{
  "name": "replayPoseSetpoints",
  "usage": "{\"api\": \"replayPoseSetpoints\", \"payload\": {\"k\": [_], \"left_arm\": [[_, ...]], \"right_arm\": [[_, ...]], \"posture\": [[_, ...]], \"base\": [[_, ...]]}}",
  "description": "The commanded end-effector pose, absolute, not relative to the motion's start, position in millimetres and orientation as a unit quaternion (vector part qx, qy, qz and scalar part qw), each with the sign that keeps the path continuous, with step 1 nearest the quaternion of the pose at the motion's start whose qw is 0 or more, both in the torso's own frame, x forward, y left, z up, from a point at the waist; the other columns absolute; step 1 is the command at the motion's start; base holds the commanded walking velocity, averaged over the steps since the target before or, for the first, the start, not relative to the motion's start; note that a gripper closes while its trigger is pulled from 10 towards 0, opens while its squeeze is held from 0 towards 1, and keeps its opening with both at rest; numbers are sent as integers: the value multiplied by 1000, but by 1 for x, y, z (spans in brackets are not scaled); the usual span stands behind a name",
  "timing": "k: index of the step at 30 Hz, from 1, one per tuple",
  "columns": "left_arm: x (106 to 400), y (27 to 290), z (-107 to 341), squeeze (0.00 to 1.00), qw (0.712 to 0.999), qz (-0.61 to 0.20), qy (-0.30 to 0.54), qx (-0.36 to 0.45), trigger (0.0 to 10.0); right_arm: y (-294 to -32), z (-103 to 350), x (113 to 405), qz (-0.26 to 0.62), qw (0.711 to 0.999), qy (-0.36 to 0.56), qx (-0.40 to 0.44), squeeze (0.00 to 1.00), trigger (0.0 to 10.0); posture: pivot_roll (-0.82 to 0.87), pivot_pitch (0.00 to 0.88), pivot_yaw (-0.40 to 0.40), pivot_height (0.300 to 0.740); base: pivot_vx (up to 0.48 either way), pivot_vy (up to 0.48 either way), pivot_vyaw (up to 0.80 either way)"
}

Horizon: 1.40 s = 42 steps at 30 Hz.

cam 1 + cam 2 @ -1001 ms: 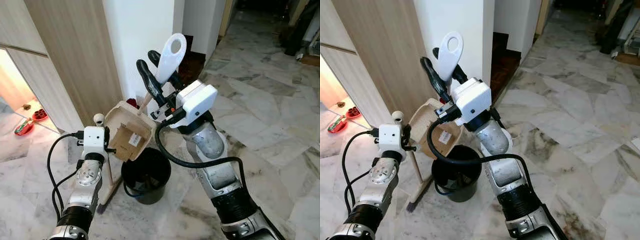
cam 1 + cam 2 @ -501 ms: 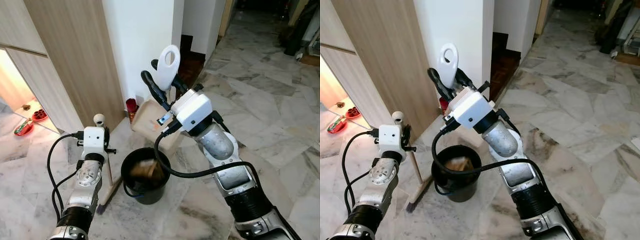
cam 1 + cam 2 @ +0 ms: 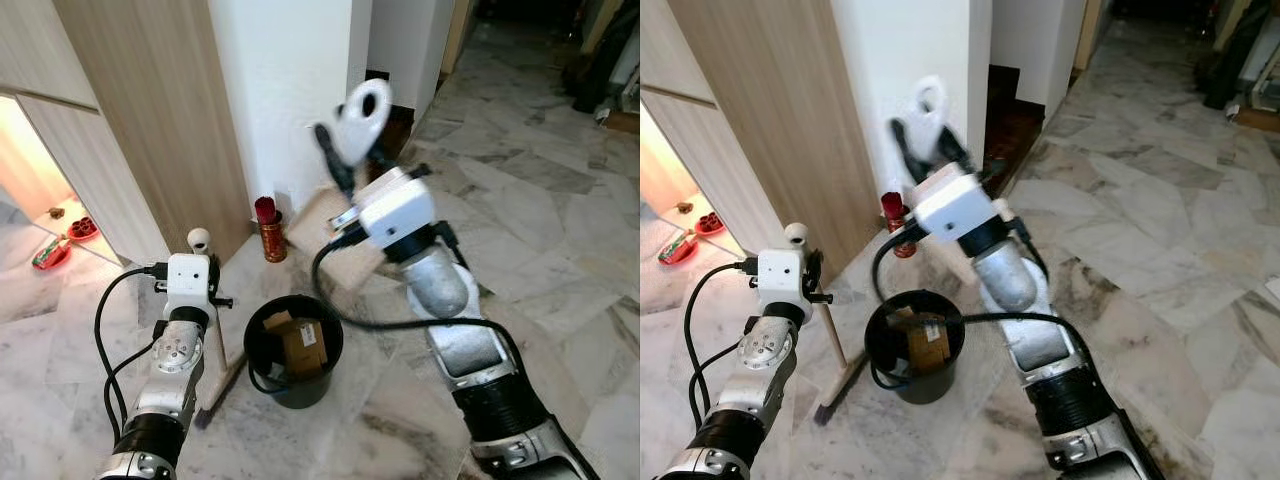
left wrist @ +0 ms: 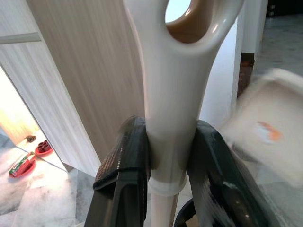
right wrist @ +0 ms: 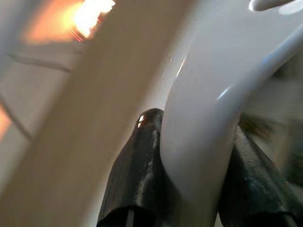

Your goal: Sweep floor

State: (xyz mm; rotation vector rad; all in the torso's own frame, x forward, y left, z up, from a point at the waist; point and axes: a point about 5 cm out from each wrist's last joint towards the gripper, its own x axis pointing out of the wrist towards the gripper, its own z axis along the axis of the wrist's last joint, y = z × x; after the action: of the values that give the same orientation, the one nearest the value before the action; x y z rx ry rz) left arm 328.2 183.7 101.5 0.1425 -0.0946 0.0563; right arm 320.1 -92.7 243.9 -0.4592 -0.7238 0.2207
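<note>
With cardboard in the bin (image 3: 293, 348), right gripper (image 3: 352, 150) jaws grasp the dustpan (image 3: 330, 235), left gripper (image 4: 163, 161) jaws grasp the broom (image 4: 173, 94); next, lower the dustpan.

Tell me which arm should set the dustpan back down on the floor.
The right. Its gripper already clamps the dustpan handle, raised beyond the black bin, while the left gripper is clamped on the broom handle.

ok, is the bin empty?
No, the bin holds cardboard pieces, plain in the left eye view.
</note>
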Motion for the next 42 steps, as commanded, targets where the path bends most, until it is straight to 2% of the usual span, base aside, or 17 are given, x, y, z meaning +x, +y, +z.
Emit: {"api": "replayPoseSetpoints", "payload": {"k": [1,3,6,11,13,20,29,34,42], "left_arm": [[328,190,113,0,993,32,-77,82,10000],[328,191,113,0,993,33,-77,83,10000],[328,194,113,0,993,36,-77,87,10000],[328,196,113,0,992,39,-75,89,10000],[327,199,110,0,993,49,-69,88,10000],[321,213,98,0,994,87,-41,51,10000],[308,226,82,0,992,118,-14,36,10000],[307,224,80,0,993,117,-14,33,10000],[310,218,83,0,993,109,-20,33,10000]], "right_arm": [[-124,231,325,23,921,-312,-233,0,10000],[-130,227,325,8,924,-303,-232,0,10000],[-154,208,324,-51,945,-256,-199,0,10000],[-164,187,322,-69,959,-218,-165,0,10000],[-173,160,318,-90,973,-174,-122,0,10000],[-192,125,310,-142,983,-109,-29,0,10000],[-195,109,306,-144,985,-91,-27,0,10000],[-193,105,305,-142,986,-87,-24,0,10000],[-194,105,307,-142,985,-93,-22,0,10000]], "posture": [[27,0,37,740],[26,0,37,740],[23,0,37,740],[21,0,35,740],[20,0,35,740],[18,0,30,740],[21,0,21,740],[23,0,18,740],[20,0,15,740]], "base": [[0,0,0],[0,0,0],[0,0,0],[0,0,0],[0,0,0],[0,0,0],[0,0,0],[0,0,0],[-346,0,0]]}}
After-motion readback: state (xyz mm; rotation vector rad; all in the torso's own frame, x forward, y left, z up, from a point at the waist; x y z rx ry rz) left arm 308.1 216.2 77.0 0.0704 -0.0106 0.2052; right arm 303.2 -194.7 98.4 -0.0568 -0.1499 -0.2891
